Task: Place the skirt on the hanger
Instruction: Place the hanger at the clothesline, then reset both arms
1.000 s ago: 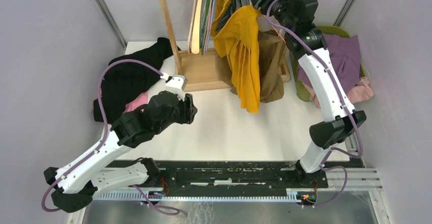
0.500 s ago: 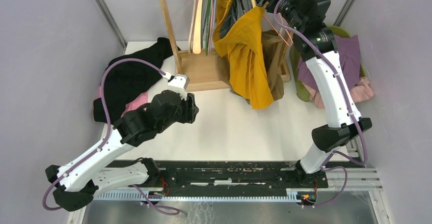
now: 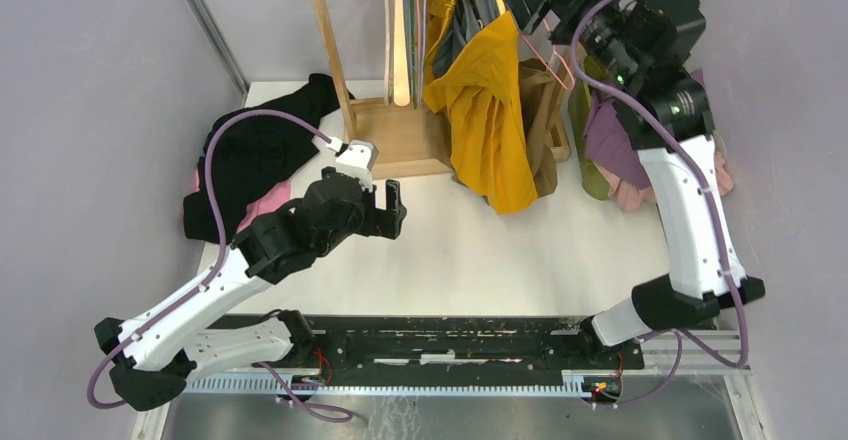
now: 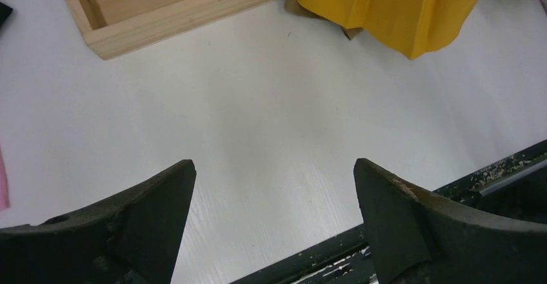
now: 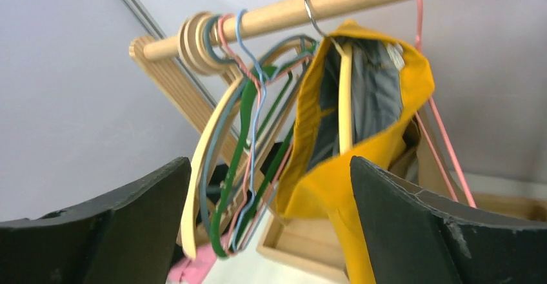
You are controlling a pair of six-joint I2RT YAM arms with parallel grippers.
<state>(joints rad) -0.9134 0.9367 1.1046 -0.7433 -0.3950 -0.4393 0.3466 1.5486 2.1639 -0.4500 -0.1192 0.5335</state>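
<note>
Two gaping, empty, left end effector point(image 4: 272, 168), right end effector point(image 5: 269, 164), skirt point(image 5: 322, 190) half-hiding hanger point(image 5: 346, 97).

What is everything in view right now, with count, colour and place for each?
table: one, white, centre of view
rack: one, pale wood, back of the table
skirt: one, yellow, hung from the rack's rod
empty hangers: several, wood, green, blue, pink, bunched on the rod
brown garment: one, brown, hanging beside the skirt
black clothes: one pile, black, table's left
pink cloth: one, pink, against the black clothes
purple garment: one, purple, in the basket
basket: one, green, right of the rack
left gripper: one, black, open above the table
right gripper: one, black, open, facing the rod
</note>
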